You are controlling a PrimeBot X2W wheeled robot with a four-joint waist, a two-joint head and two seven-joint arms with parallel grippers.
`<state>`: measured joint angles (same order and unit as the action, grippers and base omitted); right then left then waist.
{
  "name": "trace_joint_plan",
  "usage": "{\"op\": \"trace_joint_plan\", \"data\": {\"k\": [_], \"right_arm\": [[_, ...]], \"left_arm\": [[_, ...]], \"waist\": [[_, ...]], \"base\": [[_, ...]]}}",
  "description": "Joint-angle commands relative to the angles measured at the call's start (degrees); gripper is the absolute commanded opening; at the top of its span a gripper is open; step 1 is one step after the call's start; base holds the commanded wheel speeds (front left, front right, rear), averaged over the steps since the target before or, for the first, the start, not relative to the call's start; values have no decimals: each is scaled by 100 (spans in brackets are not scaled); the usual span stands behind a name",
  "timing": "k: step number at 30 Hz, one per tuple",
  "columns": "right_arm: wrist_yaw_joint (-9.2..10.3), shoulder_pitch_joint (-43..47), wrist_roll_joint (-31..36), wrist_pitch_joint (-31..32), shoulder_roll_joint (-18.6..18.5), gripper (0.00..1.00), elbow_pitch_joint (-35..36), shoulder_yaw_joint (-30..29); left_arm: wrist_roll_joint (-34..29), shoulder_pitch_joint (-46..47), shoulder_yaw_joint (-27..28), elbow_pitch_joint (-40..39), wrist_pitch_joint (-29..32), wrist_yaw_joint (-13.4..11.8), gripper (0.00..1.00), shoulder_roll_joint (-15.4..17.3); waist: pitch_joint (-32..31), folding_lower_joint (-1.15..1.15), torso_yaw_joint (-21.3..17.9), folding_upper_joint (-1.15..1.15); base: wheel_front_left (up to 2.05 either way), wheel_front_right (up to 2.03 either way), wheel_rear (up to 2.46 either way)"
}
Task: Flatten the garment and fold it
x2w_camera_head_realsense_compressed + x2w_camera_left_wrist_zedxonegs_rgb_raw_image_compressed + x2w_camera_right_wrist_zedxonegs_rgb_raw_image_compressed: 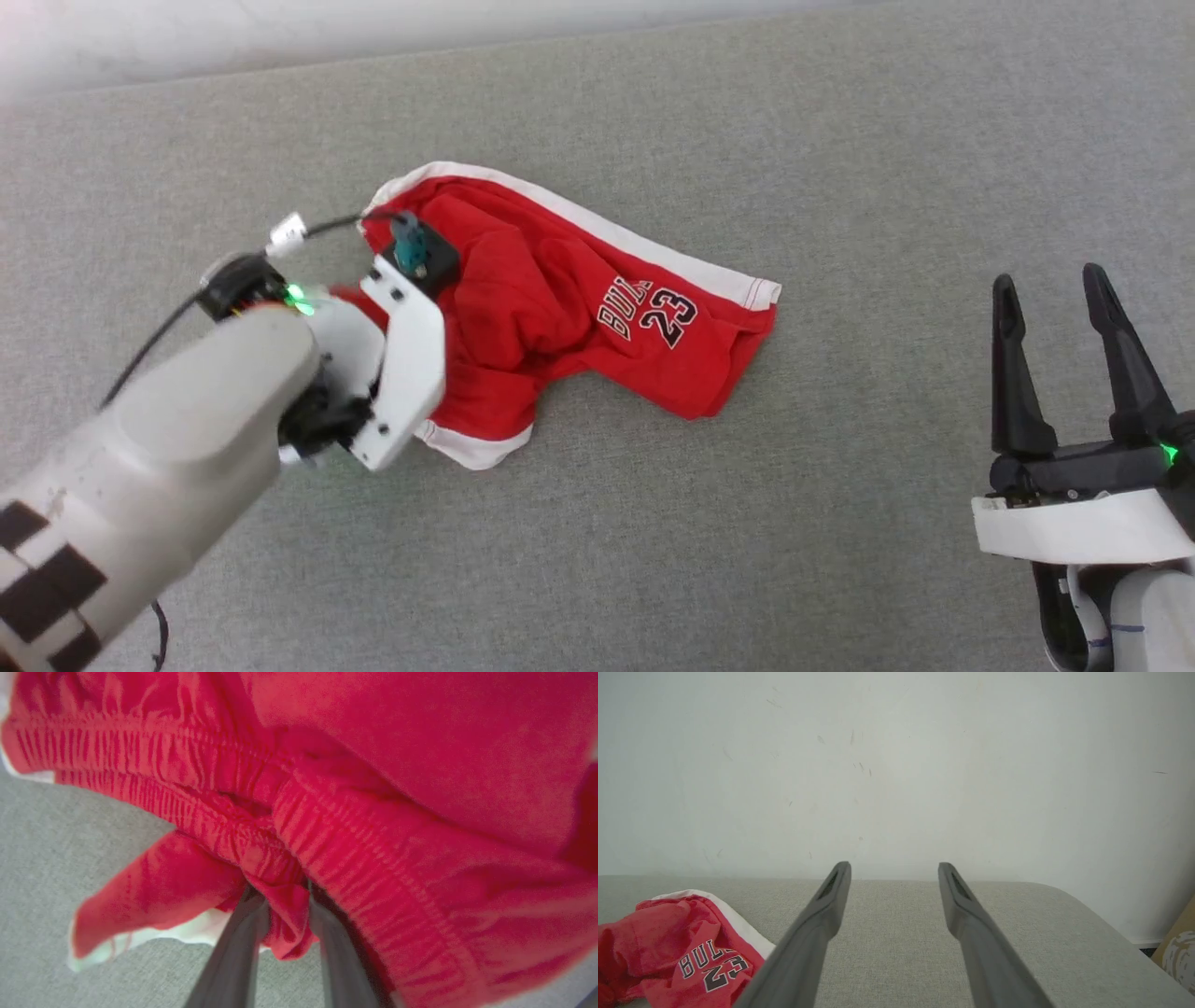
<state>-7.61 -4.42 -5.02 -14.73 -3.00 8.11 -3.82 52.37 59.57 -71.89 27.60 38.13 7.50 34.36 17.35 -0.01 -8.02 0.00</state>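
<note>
Left end effector (282, 914) is pinching the crumpled shorts (560, 308) at the waist; right end effector (1047, 278) is hovering spread; flattening is seemingly only beginning, folding undone

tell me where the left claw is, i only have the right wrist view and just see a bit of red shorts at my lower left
Observer: The left claw is at the shorts, its fingers on either side of a bunch of the elastic waistband.
Operator: is it gripping the cloth
Observer: It is closing on it; the left wrist view shows red cloth between the fingers.
Operator: are the shorts flat
Observer: No; the head view shows them crumpled, the printed leg lying toward the right claw, apart from it.
</note>
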Motion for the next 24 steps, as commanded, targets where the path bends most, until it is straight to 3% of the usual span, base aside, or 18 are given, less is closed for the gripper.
{"op": "trace_joint_plan", "data": {"k": [1, 6, 12, 17, 18, 19, 24], "right_arm": [[12, 33, -5, -27, 13, 100, -25, -50], [12, 221, 49, -27, 13, 100, -60, -162], [12, 447, 94, -27, 13, 100, -36, -228], [12, 534, 107, -27, 13, 100, -8, -269], [12, 548, 119, -27, 13, 100, -11, -249], [12, 555, 131, -27, 13, 100, -13, -240], [12, 580, 186, -27, 13, 100, -5, -253]], "left_arm": [[3, -430, -146, -66, -184, -2, 0, -87], [220, -573, -146, -671, -1084, -1, 0, 288], [312, -1389, -146, -1621, -1587, -37, 0, 857], [371, -2261, -146, -1978, -1722, -272, 0, 851], [293, -2346, -146, -1944, -1764, -336, 67, 820], [232, -2398, -146, -1899, -1812, -403, 100, 785], [180, -2162, 130, -1949, -2075, -547, 100, 855]], "waist": [[-98, 1, 39, 0], [-418, 1, 165, 0], [-698, 1, 338, 0], [-759, 1, 494, 0], [-768, 1, 519, 0], [-775, 1, 546, 0], [-832, 1, 684, 0]], "base": [[0, 0, 0], [0, 0, 0], [0, 0, 0], [0, 0, 0], [0, 0, 0], [0, 0, 0], [0, 0, 0]]}}
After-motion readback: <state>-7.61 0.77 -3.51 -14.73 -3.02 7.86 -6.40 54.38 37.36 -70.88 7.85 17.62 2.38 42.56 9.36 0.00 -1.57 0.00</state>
